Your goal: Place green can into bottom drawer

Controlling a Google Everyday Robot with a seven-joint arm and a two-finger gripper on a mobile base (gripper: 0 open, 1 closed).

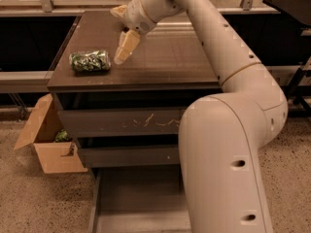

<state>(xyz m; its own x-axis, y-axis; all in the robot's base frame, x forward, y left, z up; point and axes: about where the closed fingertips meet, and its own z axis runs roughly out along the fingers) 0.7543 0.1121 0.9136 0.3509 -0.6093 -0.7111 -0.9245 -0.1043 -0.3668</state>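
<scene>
The green can (90, 61) lies on its side near the front left corner of the cabinet top (165, 57). My gripper (118, 37) hangs over the top just right of the can, a small gap away, open and holding nothing. One cream finger (126, 45) points down toward the can's right end; the other shows at the wrist's upper left. The bottom drawer (141, 198) is pulled out below the cabinet, and its tray looks bare. My arm hides its right part.
The scratched top drawer (131, 123) and the middle drawer (126, 155) are pushed in. An open cardboard box (46, 147) stands on the floor left of the cabinet. My big arm body (228, 169) fills the right foreground.
</scene>
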